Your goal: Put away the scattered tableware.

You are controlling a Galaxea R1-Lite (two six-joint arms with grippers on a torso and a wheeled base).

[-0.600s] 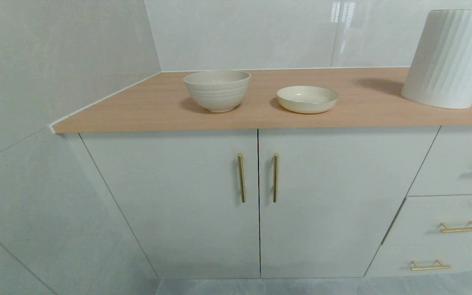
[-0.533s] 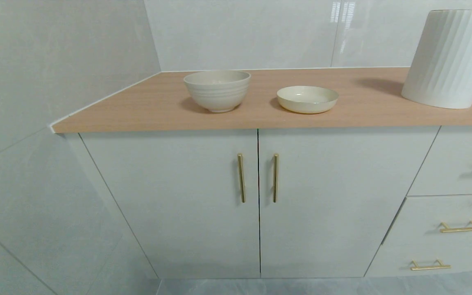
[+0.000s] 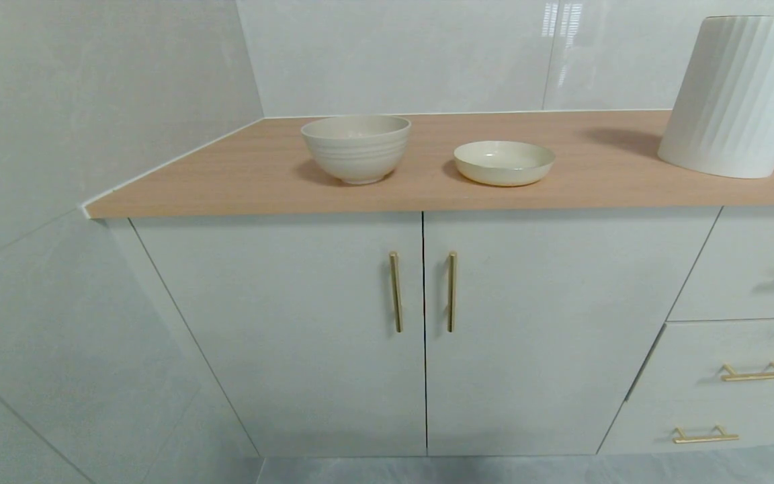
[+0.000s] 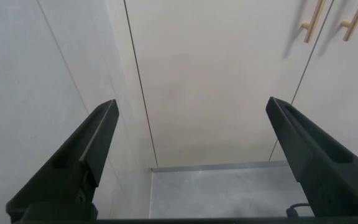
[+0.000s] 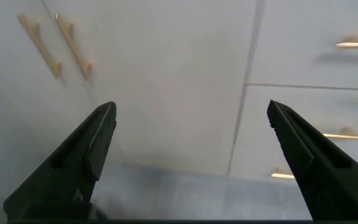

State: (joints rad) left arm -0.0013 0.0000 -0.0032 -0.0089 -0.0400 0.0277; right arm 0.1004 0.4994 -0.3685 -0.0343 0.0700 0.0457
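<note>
A deep ribbed beige bowl (image 3: 357, 147) stands on the wooden countertop (image 3: 226, 181), left of centre. To its right rests a shallow cream dish (image 3: 504, 162). Below them the white cabinet has two closed doors with gold handles (image 3: 396, 292) side by side. My left gripper (image 4: 191, 115) hangs open low in front of the left cabinet door (image 4: 216, 81), nothing between its fingers. My right gripper (image 5: 191, 115) is open too, low before the cabinet front, with the door handles (image 5: 73, 46) and the drawers (image 5: 316, 130) ahead of it.
A tall white ribbed container (image 3: 740, 94) stands at the counter's right end, with some dark items behind it. Drawers with gold pulls (image 3: 760, 373) sit right of the doors. A tiled wall (image 3: 58, 134) closes off the left side. Grey floor lies below.
</note>
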